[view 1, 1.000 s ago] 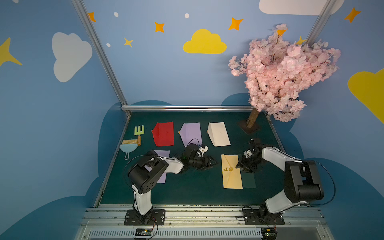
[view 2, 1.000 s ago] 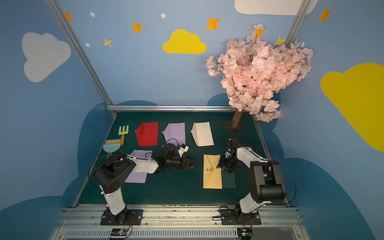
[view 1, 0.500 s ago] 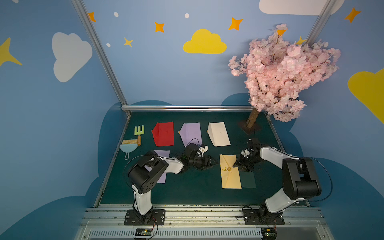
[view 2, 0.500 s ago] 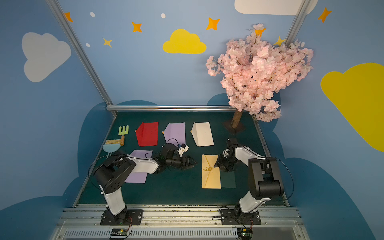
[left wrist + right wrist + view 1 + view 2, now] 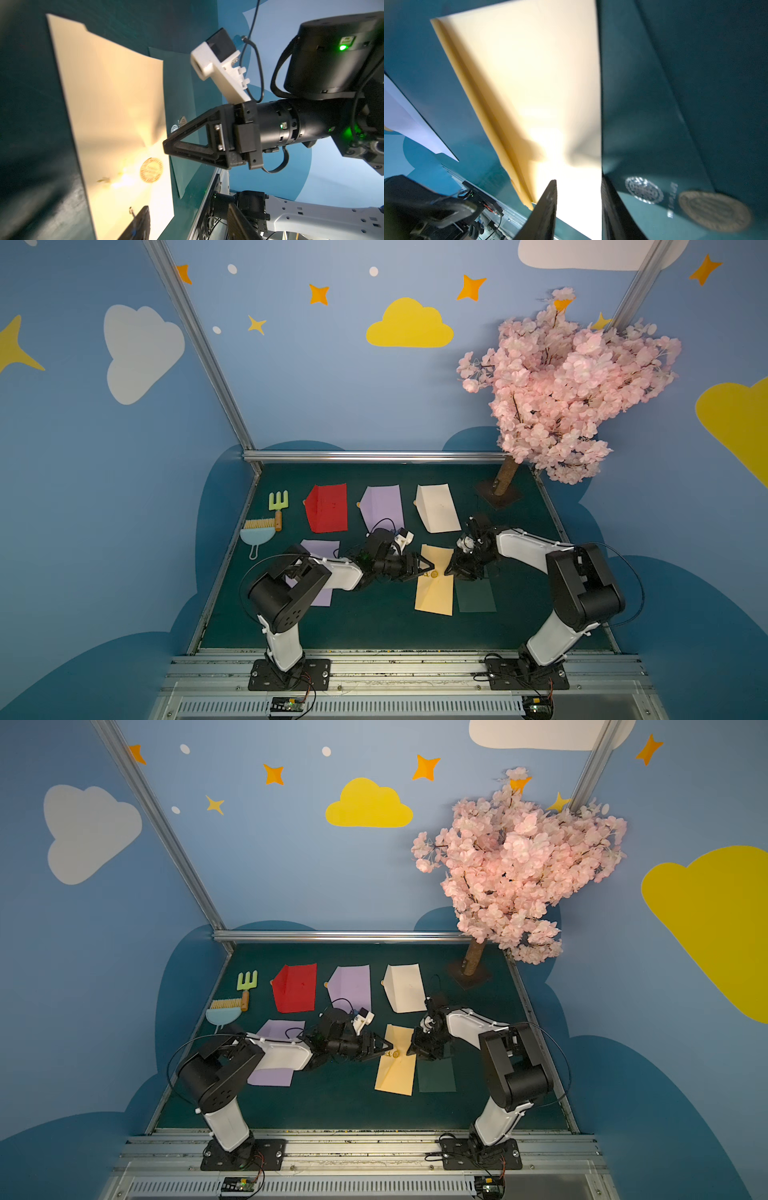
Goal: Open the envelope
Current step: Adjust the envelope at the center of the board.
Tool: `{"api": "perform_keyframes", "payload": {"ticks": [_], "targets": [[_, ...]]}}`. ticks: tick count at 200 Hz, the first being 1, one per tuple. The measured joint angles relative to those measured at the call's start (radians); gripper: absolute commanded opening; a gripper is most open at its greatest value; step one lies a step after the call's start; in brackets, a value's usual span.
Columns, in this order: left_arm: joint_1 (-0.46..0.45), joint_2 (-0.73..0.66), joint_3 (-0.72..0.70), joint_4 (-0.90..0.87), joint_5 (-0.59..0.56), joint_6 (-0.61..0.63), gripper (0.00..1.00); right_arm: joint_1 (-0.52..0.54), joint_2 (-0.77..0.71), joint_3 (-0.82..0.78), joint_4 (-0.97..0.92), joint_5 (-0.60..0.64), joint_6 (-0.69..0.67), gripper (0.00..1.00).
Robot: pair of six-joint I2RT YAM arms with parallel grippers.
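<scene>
The yellow envelope (image 5: 434, 589) (image 5: 395, 1069) lies flat mid-table, its flap held down by a round gold seal (image 5: 434, 573) (image 5: 151, 170). My left gripper (image 5: 428, 566) (image 5: 187, 226) hovers low at its left edge by the seal, open and empty. My right gripper (image 5: 451, 570) (image 5: 579, 207) comes in from the right. Its fingers (image 5: 546, 212) stand a narrow gap apart over the envelope's right edge (image 5: 529, 83), with nothing visibly clamped. The right gripper's tip (image 5: 168, 145) shows just above the paper in the left wrist view.
A dark green envelope (image 5: 475, 593) (image 5: 654, 124) with its own seal lies against the yellow one's right side. Red (image 5: 326, 508), purple (image 5: 382, 508) and white (image 5: 436, 508) envelopes lie behind, another purple one (image 5: 320, 556) under my left arm. Rake (image 5: 277, 506), brush (image 5: 257, 531) far left; tree (image 5: 557, 381) back right.
My right gripper has moved left to the yellow envelope's right edge and its jaws have narrowed. The yellow envelope sits further left than before. My left arm has stayed put.
</scene>
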Motion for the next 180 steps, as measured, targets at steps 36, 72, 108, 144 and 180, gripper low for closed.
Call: {"api": "perform_keyframes", "payload": {"ticks": [36, 72, 108, 144, 180], "targets": [[0.002, -0.006, 0.000, -0.006, -0.003, 0.005, 0.55, 0.074, 0.041, 0.048, 0.021, -0.005, 0.034, 0.39], [0.002, 0.013, 0.002, -0.026, -0.014, 0.010, 0.55, 0.086, 0.041, 0.051, 0.028, 0.002, 0.049, 0.46], [0.002, 0.087, 0.038, -0.048, -0.015, 0.015, 0.54, 0.086, 0.034, 0.044, 0.042, 0.004, 0.061, 0.49], [0.008, 0.174, 0.066, -0.033, -0.009, -0.004, 0.53, 0.080, 0.031, 0.038, 0.049, 0.002, 0.065, 0.50], [0.013, 0.191, 0.066, 0.002, -0.003, -0.029, 0.53, 0.074, 0.031, 0.038, 0.049, -0.002, 0.064, 0.50]]}}
